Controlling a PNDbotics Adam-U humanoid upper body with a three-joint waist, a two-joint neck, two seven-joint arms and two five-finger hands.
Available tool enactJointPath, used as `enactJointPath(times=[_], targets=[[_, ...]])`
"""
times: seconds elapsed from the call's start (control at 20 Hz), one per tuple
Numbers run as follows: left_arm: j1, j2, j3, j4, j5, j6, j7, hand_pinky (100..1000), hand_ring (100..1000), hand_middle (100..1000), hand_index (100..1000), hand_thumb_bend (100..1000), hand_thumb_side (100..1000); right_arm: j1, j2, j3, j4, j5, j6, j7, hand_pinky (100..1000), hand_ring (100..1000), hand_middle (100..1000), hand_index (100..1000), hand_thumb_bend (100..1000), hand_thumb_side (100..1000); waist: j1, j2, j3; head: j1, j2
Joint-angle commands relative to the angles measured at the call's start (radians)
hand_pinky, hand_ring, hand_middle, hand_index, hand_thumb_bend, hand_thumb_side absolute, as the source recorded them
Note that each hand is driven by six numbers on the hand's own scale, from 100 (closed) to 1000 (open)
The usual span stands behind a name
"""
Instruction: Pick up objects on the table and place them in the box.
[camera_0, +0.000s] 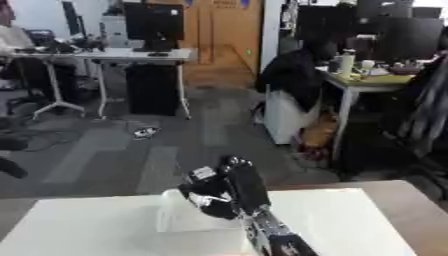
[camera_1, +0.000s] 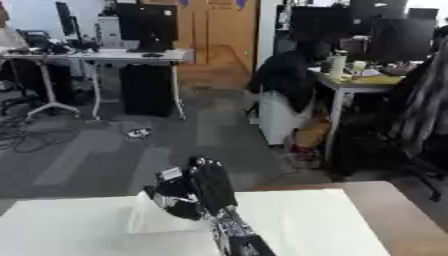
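A single black robot hand (camera_0: 226, 189) rises from the bottom edge of the view on a forearm of black and silver, and it belongs to the right arm. Its fingers (camera_0: 247, 176) look bunched and bent forward together, but blur hides whether they close on anything, so how far open it is cannot be told. Directly beneath and just left of the hand stands a clear, see-through box (camera_0: 198, 221), its walls faint against the white table (camera_0: 79, 225); the hand hangs above its far rim. No loose objects can be made out on the white surface around the hand. Beyond it lies grey office floor (camera_0: 122, 150).
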Motion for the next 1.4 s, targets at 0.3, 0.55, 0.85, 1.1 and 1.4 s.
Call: enactJointPath(times=[0.3,0.55,0.85,1.1,1.4], targets=[[-0.019,0.005,0.000,-0.017,0.006,-0.001,-0.005,393,611,684,870,235,1000,-0.027,-0.008,-0.006,-0.007,0.044,0.035,0.108,1000,830,838,456,693,1000,0.001,-0.013,0.004,-0.009,-0.017],[-0.019,0.005,0.000,-0.016,0.005,-0.001,-0.005,394,612,685,870,235,1000,-0.022,-0.009,-0.007,-0.013,0.039,0.034,0.110,977,815,824,453,691,1000,0.000,-0.015,0.005,-0.006,-0.022],[-0.011,0.010,0.003,-0.014,0.003,-0.001,-0.002,395,612,685,870,234,1000,0.030,-0.008,0.023,-0.071,-0.143,-0.059,0.061,737,680,723,559,633,1000,-0.002,-0.023,0.003,-0.007,-0.080],[0.005,0.035,0.017,-0.009,-0.007,-0.001,0.011,395,612,685,869,235,1000,0.218,-0.038,0.185,-0.310,-0.719,-0.258,0.237,560,519,584,853,545,1000,-0.003,-0.032,-0.026,0.038,-0.143],[0.032,0.060,0.032,-0.007,-0.009,-0.013,0.037,409,598,671,846,213,1000,0.447,-0.032,0.252,-0.969,-1.374,-0.174,0.412,233,257,283,649,349,1000,0.012,-0.046,-0.080,0.039,-0.198]])
